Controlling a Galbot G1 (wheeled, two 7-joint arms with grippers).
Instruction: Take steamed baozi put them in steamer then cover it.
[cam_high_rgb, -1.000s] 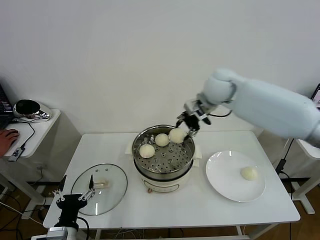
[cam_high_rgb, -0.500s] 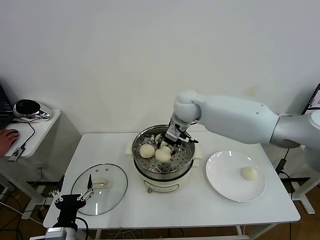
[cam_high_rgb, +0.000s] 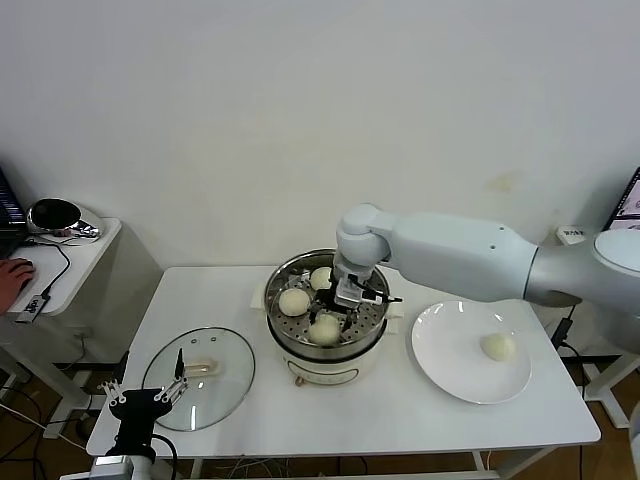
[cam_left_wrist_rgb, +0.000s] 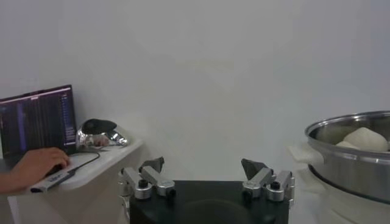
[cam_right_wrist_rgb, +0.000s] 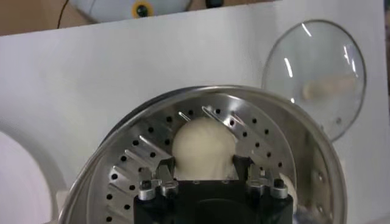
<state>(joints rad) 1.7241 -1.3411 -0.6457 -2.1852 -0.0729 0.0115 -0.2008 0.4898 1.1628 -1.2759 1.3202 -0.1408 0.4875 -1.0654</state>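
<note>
Right tool (cam_high_rgb: 335, 312) sits inside your steamer (cam_high_rgb: 372, 330), jaws spread either side of a smooth cream-white baozi (cam_right_wrist_rgb: 204, 147) on the perforated tray; grip uncertain. Left tool (cam_high_rgb: 148, 396) open, parked beside the cover (cam_high_rgb: 225, 385).

Bright even light, soft shadows, lid glare

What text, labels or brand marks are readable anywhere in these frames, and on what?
None can be read.
Laptop screen on the side desk: lines of text show, too small to read.
Round stainless-steel steamer on its cream-white base: a small front control, no legible marking.
Round clear glass lid with cream-white handle, flat white round plate, cream-white steamed buns: no print visible.
</note>
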